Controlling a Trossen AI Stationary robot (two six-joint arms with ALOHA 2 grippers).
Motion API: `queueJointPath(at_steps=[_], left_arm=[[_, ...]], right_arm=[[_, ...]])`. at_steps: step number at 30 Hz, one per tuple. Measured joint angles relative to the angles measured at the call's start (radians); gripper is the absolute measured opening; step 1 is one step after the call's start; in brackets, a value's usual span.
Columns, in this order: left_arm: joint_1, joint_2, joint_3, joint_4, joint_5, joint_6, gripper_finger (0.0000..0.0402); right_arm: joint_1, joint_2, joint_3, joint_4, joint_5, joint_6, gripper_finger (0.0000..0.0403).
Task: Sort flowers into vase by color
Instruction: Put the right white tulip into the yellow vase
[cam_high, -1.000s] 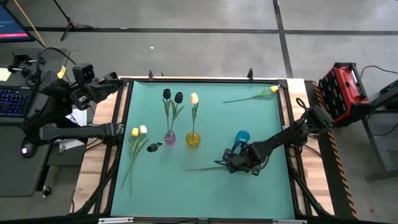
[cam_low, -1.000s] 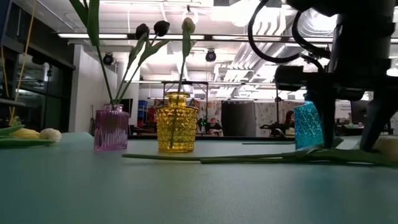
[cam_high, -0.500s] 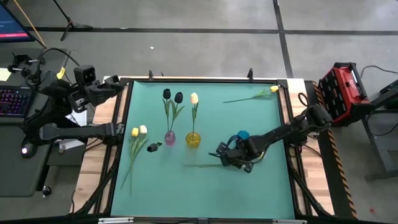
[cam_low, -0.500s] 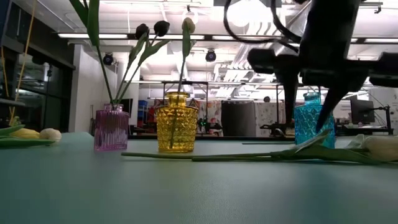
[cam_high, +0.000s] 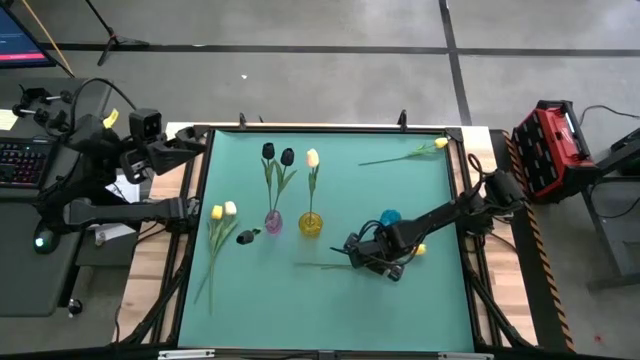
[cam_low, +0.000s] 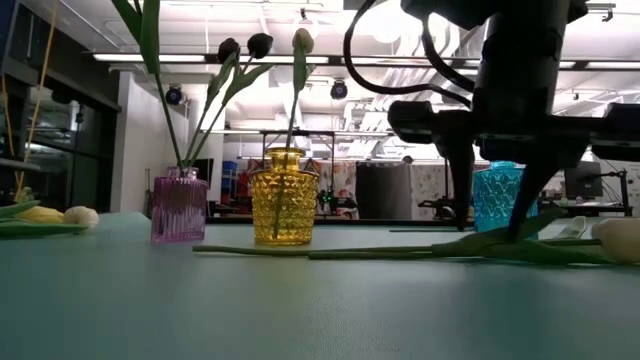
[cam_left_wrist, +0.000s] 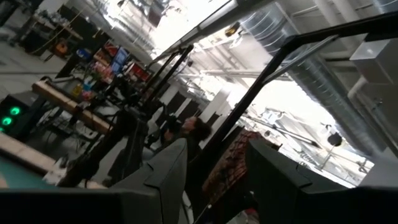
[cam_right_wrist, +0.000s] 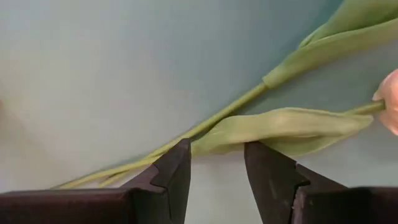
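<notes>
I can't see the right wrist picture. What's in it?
Two dark fingers stand apart just above a flower lying flat on the green table, its thin stem and long leaves between them. A pale bud peeks in at one edge.

Right gripper (cam_high: 352, 250) hangs low, just in front of the blue vase (cam_high: 390, 218), fingers parted. Left gripper (cam_high: 190, 139) waits far to the left of that vase, fingers parted.

The teal counter (cam_high: 330, 300) is carrying a pink vase (cam_high: 273, 220), a yellow vase (cam_high: 311, 224) and a blue vase (cam_high: 390, 218), while loose tulips are lying flat: two at the left (cam_high: 216, 240), one far right (cam_high: 410, 153), two under the right gripper, a dark one left of the middle
</notes>
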Motion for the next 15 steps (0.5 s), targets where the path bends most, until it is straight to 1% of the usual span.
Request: queueJointPath(at_steps=[7,15], left_arm=[[0.0,0.0,0.0,-0.057,0.0,0.001,0.0151],[0.0,0.0,0.0,-0.076,0.0,0.001,0.0151]], right_arm=[[0.002,0.003,0.0,-0.059,-0.009,-0.005,0.014],[0.04,0.03,0.0,-0.044,-0.018,-0.029,0.014]])
